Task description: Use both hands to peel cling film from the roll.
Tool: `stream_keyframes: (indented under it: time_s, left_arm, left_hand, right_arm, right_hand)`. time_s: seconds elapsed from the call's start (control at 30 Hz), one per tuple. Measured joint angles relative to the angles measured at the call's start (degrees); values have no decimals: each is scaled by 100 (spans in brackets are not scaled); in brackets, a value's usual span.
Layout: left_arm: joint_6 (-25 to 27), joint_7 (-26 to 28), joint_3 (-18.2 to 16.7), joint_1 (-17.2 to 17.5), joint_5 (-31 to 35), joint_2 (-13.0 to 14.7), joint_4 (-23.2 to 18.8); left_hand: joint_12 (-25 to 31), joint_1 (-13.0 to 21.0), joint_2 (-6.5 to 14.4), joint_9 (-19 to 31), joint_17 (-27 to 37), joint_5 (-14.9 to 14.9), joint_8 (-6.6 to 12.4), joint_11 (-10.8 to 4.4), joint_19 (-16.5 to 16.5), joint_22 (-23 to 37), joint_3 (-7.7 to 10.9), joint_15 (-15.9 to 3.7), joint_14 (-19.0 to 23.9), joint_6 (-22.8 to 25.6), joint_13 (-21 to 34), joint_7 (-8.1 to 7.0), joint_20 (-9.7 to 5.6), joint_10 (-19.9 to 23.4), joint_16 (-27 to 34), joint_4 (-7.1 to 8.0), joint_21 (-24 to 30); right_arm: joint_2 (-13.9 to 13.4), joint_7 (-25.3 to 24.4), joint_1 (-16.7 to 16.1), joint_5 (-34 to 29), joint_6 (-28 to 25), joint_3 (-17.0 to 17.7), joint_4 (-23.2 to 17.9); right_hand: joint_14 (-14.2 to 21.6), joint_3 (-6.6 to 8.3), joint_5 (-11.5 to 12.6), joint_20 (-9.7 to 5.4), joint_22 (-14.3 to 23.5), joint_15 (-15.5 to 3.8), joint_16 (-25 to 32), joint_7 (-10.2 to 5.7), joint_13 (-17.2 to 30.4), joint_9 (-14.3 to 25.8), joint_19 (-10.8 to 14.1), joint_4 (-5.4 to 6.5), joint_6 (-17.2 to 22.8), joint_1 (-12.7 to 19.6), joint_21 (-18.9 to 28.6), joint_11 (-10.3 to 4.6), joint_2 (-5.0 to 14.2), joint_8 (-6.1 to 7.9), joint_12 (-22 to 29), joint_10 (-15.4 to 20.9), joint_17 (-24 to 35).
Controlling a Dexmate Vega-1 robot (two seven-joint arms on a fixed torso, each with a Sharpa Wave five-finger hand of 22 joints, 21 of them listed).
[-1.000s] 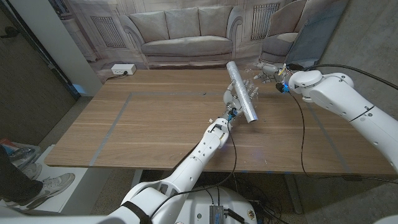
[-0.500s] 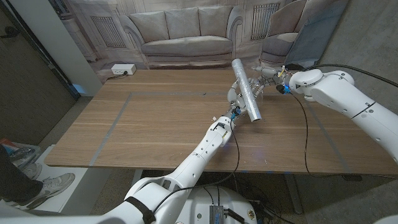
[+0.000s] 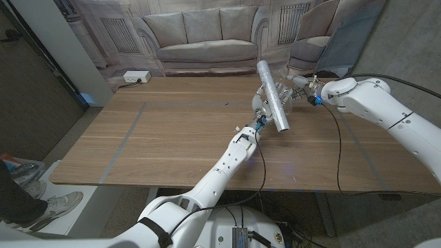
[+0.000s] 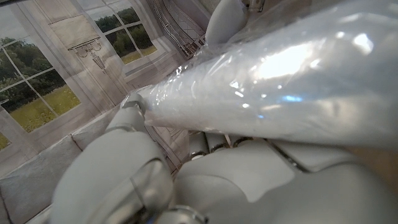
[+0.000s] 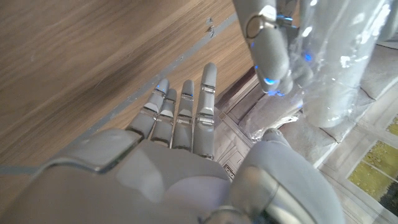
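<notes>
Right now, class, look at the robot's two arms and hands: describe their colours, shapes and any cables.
Both arms have smooth, rounded white shells. A thin black cable loops along the left arm and another along the right arm. The left hand and right hand are grey metal with segmented fingers. Small blue lights glow at the wrists.

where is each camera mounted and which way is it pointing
Head view: on the robot's head, looking down over the wooden table; both arms show, left hand gripping the cling film roll.
Left wrist view: on the left wrist, looking along its own hand at the roll.
Right wrist view: on the right wrist, over its own hand, fingers straight.
All three views share the roll.
</notes>
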Motion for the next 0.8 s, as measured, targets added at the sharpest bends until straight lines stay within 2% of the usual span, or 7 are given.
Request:
stream_keyframes:
  time_s: [0.07, 0.2, 0.23, 0.4, 0.43, 0.63, 0.8]
  left_arm:
    - [-22, 43, -20, -20, 16, -5, 48]
    - [-53, 107, -42, -41, 33, -16, 100]
    - [-56, 111, -42, -41, 35, -16, 100]
    - [-78, 148, -42, -41, 62, -16, 100]
    - [-88, 158, -66, -88, 67, -45, 197]
    - [-90, 175, -68, -110, 93, -49, 239]
    - [-57, 180, -62, -127, 111, -50, 268]
  left_hand:
    - [-6, 0, 0, 0, 0, 0, 1, 0, -3, 0, 0, 0, 0, -26, 0, 26, -3, 0, 0, 0, 0]
    - [-43, 0, 0, 0, 0, 0, 1, 0, -12, 0, 0, 0, 0, -26, 0, 26, -11, 0, 0, 0, 0]
    - [-43, 0, 0, 0, 0, 0, 1, 0, -12, 0, 0, 0, 0, -26, 0, 26, -11, 0, 0, 0, 0]
    - [-43, 0, 0, -1, -1, 0, 1, 0, -11, 0, -25, -13, -14, -26, 0, 26, -11, 0, -11, 25, 0]
    - [-42, 0, 0, -1, -1, 0, 1, 18, -11, 0, -25, 1, -44, -26, -1, 26, -11, -17, -21, 24, 0]
    - [-19, -23, 23, 6, -2, 0, 0, 41, -11, 0, -25, 10, -53, -48, 1, 5, -11, 7, -21, 24, 0]
    - [-25, -23, 23, 27, -1, 0, 0, 38, -11, 0, -25, 10, -53, -59, 8, -4, -11, 15, -21, 24, 0]
  right_arm:
    - [43, 107, -143, 240, 371, 153, 91]
    - [96, 107, -295, 240, 371, 336, 212]
    - [102, 311, -318, 548, 858, 361, 238]
    - [118, 311, -394, 548, 858, 459, 417]
    - [121, 770, -396, 898, 1338, 464, 447]
    - [123, 1104, -396, 1094, 1564, 474, 635]
    - [134, 1370, -357, 1249, 1696, 474, 826]
  right_hand:
    - [4, 90, 22, 0, 0, -4, 0, 16, -8, 21, 0, -90, 16, 121, 0, 18, 121, 0, 0, 32, -22]
    - [4, 212, 66, 0, 0, -4, 0, 13, -20, 42, 0, -213, 14, 306, 0, -12, 230, -1, 0, 63, -27]
    - [4, 221, 66, 0, 0, -4, 0, -9, -20, 61, 0, -254, -9, 358, 0, -17, 232, 0, 0, 57, -27]
    - [-18, 369, 133, 43, 0, -26, -45, -88, -20, 95, -44, -464, -91, 655, -57, -94, 282, -1, 0, -20, -53]
    - [-35, 428, 168, 43, 0, -43, -45, -88, -20, 94, -44, -563, -91, 786, -57, -103, 311, -3, 0, -29, -53]
    - [-89, 821, 289, 31, 0, -98, -45, -212, -20, 125, -57, -1139, -88, 1557, -79, -328, 437, 57, 0, -46, -53]
    - [-80, 1065, 294, -42, 5, -230, -45, -211, -20, 120, -24, -1397, -93, 2035, -79, -487, 469, 93, 0, 25, -80]
